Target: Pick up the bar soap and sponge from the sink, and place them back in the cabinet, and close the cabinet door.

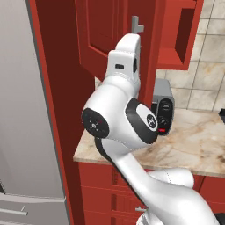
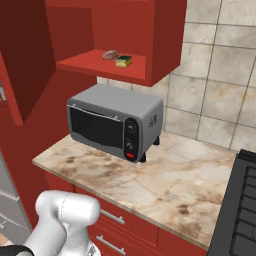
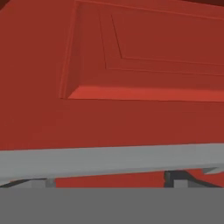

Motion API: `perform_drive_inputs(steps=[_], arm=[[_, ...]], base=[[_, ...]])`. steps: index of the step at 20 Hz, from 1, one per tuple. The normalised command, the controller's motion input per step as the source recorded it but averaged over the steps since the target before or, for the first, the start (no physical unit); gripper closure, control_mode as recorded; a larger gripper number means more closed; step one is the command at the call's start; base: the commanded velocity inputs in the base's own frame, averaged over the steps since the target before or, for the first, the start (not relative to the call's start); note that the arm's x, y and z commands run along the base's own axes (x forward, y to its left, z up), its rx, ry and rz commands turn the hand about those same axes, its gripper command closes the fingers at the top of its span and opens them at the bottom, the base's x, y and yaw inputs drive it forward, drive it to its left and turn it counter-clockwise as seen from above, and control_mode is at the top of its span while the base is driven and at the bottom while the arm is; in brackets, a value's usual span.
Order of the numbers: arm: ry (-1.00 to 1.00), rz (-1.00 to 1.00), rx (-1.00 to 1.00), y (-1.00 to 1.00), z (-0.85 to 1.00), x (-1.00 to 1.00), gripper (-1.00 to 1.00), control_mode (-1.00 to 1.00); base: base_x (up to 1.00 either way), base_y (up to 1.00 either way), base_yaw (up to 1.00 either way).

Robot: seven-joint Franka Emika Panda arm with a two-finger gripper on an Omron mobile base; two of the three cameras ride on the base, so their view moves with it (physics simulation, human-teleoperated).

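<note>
The bar soap and the sponge lie side by side on the red shelf of the cabinet. The cabinet door stands swung open to the left. Its slim grey handle sticks out just above my raised white hand. In the hand view the door's raised panel is very close, and the handle runs across just beyond my open gripper. The dark fingertips stand wide apart. Nothing is held. The sink is out of view.
A grey toaster oven stands on the marble counter right under the cabinet. A tall grey fridge fills the left side. A black stove borders the counter on the right.
</note>
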Motion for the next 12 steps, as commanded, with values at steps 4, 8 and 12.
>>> perform_drive_inputs(steps=[4,8,12], arm=[[-0.07,-0.04,0.00,-0.28,0.00,0.37,-1.00,-1.00],[-0.05,-0.03,0.00,-0.30,0.00,0.36,-1.00,-1.00],[-0.04,-0.02,0.00,-0.29,0.00,0.31,-1.00,-1.00]], base=[[0.00,0.00,0.00],[0.00,0.00,0.00],[0.00,0.00,0.00]])
